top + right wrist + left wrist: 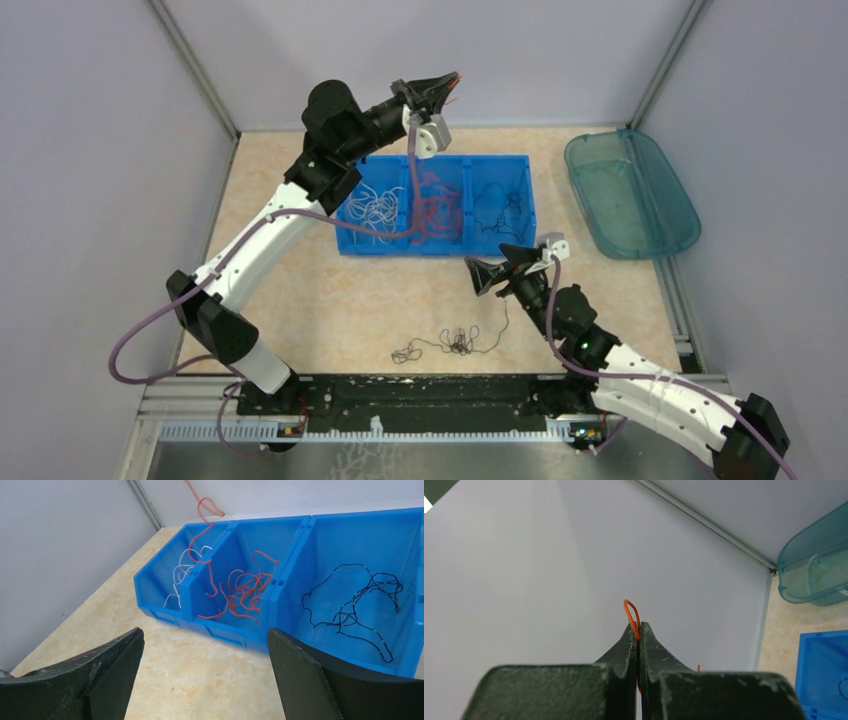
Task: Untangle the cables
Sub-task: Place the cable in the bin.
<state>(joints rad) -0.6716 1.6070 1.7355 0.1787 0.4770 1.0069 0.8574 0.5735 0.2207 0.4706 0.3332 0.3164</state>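
My left gripper [455, 80] is raised high above the back of the blue bin [440, 249]. It is shut on a red-orange wire [630, 611] that loops out past its tips [639, 628]. In the right wrist view this wire [199, 532] hangs down over the wall between the left and middle compartments. The bin holds white wires [375, 208] on the left, red-orange wires [437, 210] in the middle and black wires [497, 208] on the right. A small tangle of black wires [455, 343] lies on the table in front. My right gripper [482, 276] is open and empty, in front of the bin [235, 636].
A teal translucent tray [630, 195] lies at the back right, also in the left wrist view [814, 575]. Grey walls enclose the table on the left, back and right. The arm bases and a black rail run along the near edge.
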